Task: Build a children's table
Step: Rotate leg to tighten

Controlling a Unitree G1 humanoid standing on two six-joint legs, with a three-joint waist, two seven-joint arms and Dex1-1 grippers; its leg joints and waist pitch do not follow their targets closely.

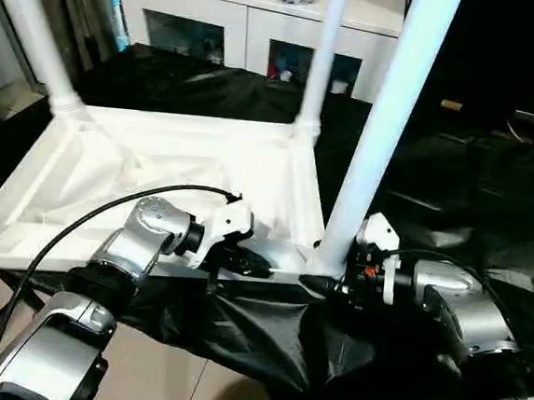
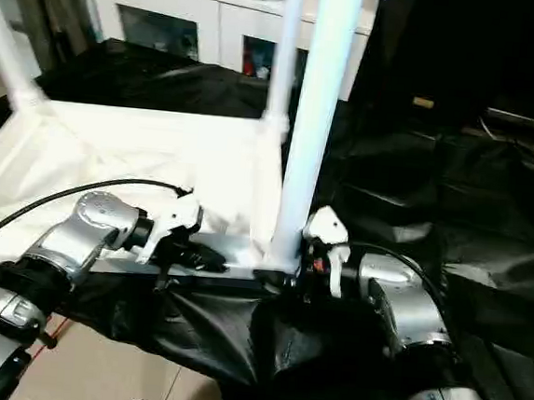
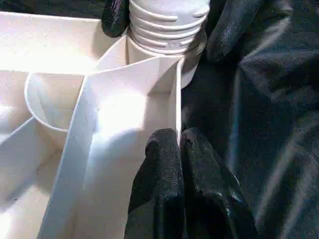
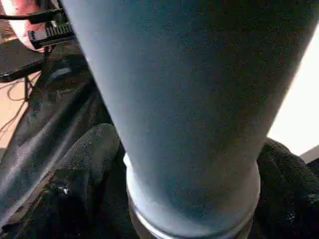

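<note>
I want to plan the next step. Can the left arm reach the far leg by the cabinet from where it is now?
Probably not yet. The left tool is pinched on the near rim of the tabletop, and the far leg stands across the whole tabletop, with the near leg beside the path.

Tabletop [image 1: 158, 167] white, ribbed underside. Legs [image 1: 376, 135] white, threaded base. End effector fingers [image 3: 164, 184] black. Forearms [image 1: 147, 232] silver. Sheet [image 1: 456, 179] black. Cabinet [image 1: 255, 16] white.
</note>
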